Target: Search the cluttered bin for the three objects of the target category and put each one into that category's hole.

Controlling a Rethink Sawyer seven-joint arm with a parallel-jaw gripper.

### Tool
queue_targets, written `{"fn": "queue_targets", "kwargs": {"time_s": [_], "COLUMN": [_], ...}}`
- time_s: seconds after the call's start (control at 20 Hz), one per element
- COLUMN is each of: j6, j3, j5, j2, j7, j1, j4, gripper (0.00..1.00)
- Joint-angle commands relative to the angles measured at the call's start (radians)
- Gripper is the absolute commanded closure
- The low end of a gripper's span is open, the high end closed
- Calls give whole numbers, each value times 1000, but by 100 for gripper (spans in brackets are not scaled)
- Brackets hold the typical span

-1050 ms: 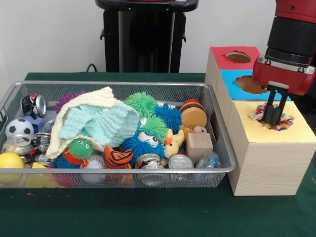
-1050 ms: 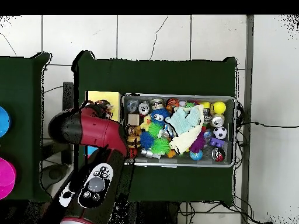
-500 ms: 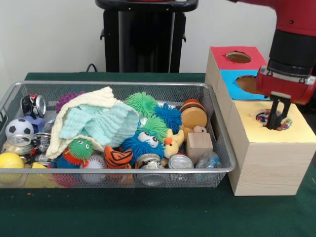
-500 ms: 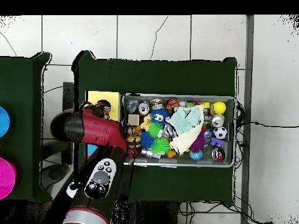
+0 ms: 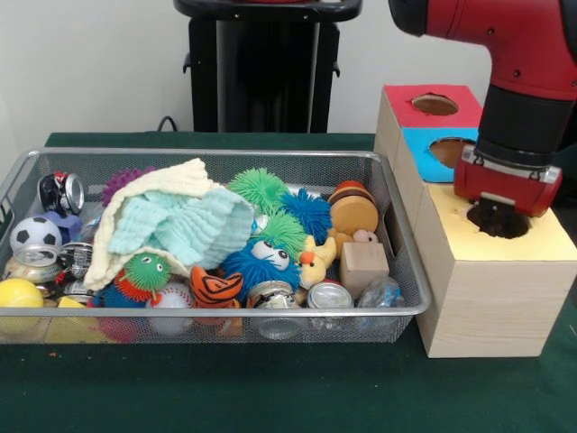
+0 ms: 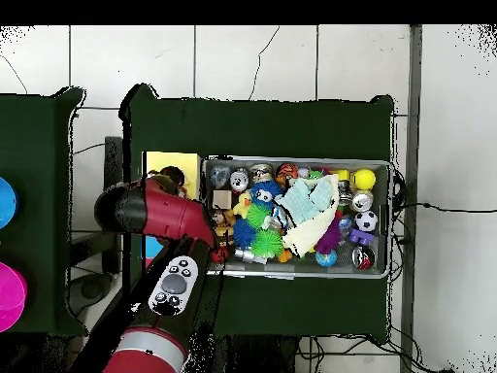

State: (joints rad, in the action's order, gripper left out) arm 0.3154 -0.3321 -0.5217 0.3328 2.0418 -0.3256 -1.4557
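A: Gripper (image 5: pixel 499 212) status?

B: Sunk into the hole (image 5: pixel 517 225) of the yellow-topped box (image 5: pixel 541 248). Tips are hidden, so I can't tell how far open it is or whether it holds anything.

A: Targets?

B: Can't tell which category yellow takes. One colourful object is already in the yellow-topped box's hole; every other candidate sits in the wire bin (image 5: pixel 397 311), well apart from the gripper. Spiky balls cluster mid-bin: green spiky ball (image 5: pixel 260 188) touching blue spiky ball (image 5: pixel 312 213). Soccer ball (image 5: pixel 34 233) is at the bin's left end in the front view, tin can (image 5: pixel 330 295) against the near wall.

A: Handling?

B: My guess:
- Spiky balls are light, soft and squashy. Close across the body through the spines, topmost first.
- The can is stiff and slick and may roll. Grip across the cylinder.
- Pale cloth (image 5: pixel 171 221) drapes over the pile. It could snag or hide items.
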Motion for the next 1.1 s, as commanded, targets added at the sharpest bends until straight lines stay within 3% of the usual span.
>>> {"fn": "queue_targets", "kwargs": {"time_s": [0.05,0.4,0.7,0.85,1.1], "j6": [-66,-173,-229,-201,-62], "j3": [164,173,103,67,17], "j5": [-17,11,20,-4,-18], "j2": [-135,-145,-184,-191,-138], "j7": [179,166,175,201,224], "j1": [57,70,38,10,-25], "j4": [-16,-2,29,35,12], "gripper": [100,100,100,100,100]}}
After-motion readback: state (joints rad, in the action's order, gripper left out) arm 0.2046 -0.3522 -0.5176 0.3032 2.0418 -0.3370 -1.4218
